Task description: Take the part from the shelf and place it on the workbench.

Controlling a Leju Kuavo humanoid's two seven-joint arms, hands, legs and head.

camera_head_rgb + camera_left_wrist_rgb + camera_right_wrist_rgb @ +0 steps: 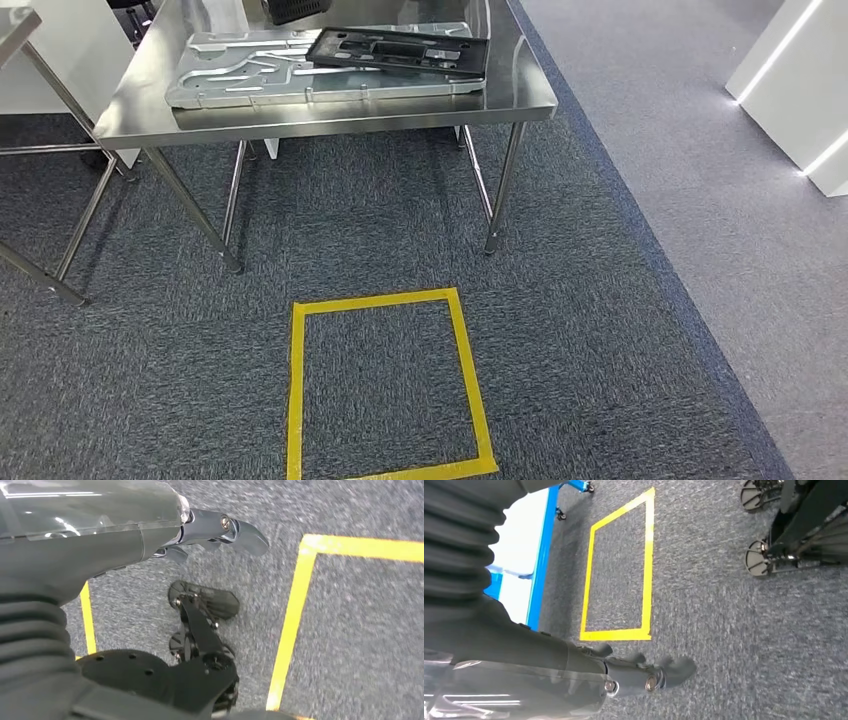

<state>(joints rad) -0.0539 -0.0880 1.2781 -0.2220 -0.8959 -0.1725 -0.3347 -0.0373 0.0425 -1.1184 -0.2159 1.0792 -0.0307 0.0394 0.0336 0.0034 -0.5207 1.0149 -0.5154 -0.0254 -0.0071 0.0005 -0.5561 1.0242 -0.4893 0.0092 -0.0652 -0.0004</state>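
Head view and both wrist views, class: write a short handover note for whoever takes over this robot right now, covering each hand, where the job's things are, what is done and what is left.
Left hand: hangs over the carpet, holds nothing, fingers slightly curled.
Right hand: the same, over the carpet near a yellow tape square.
Things: a black part lies on a silver plate on the steel workbench ahead.
Done: a part appears placed on the workbench.
Left: I cannot tell whether more parts wait; check the shelf.

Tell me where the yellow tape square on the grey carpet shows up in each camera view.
Head view: yellow tape square on the carpet, bottom centre, before the steel table.
Left wrist view: its corner, beyond the left hand.
Right wrist view: not seen; the whole square there is another one.
Shared landmark, head and left wrist views only: the square itself.
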